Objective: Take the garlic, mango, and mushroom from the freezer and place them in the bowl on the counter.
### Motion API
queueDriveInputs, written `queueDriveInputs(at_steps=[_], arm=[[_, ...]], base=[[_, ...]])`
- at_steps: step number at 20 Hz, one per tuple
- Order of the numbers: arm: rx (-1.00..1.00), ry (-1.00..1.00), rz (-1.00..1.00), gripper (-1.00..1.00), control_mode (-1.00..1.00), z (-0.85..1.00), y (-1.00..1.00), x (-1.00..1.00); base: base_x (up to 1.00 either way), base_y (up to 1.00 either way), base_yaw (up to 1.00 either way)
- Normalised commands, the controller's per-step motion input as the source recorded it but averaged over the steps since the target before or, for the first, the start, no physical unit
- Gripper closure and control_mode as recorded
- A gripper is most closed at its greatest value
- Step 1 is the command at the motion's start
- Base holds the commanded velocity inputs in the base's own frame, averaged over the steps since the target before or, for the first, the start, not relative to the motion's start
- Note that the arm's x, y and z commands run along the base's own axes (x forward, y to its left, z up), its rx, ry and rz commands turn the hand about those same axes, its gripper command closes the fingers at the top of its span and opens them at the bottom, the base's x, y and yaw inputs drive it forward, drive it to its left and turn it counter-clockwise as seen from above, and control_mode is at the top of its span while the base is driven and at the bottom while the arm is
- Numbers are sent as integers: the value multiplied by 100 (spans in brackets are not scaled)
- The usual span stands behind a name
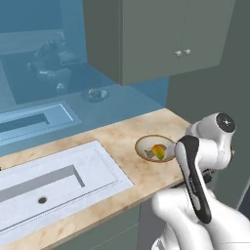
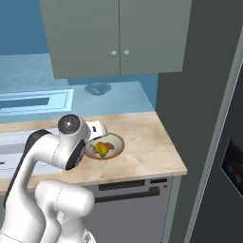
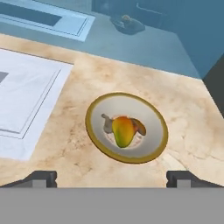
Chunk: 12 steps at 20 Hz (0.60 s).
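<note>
Mango [image 3: 123,131] lies in the bowl [image 3: 97,112] on the counter [image 3: 188,113], touching a pale grey item on one side and a brown one on the other. Gripper [image 3: 112,178] hangs above the bowl's near rim, fingers spread wide, holding nothing. White sink [image 1: 53,178] sits beside the bowl.

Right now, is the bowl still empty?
No, the mango lies inside the bowl, with a grey piece and a brown piece beside it.
</note>
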Motion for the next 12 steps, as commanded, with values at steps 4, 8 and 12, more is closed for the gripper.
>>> queueDriveInputs(at_steps=[4, 8, 12], arm=[[6, -8, -9, -100, -100, 82, 0, -55], [4, -10, -8, -100, -100, 76, 0, -66], [17, -9, -4, -100, -100, 21, 0, -91]], base=[[0, 0, 0], [0, 0, 0], [0, 0, 0]])
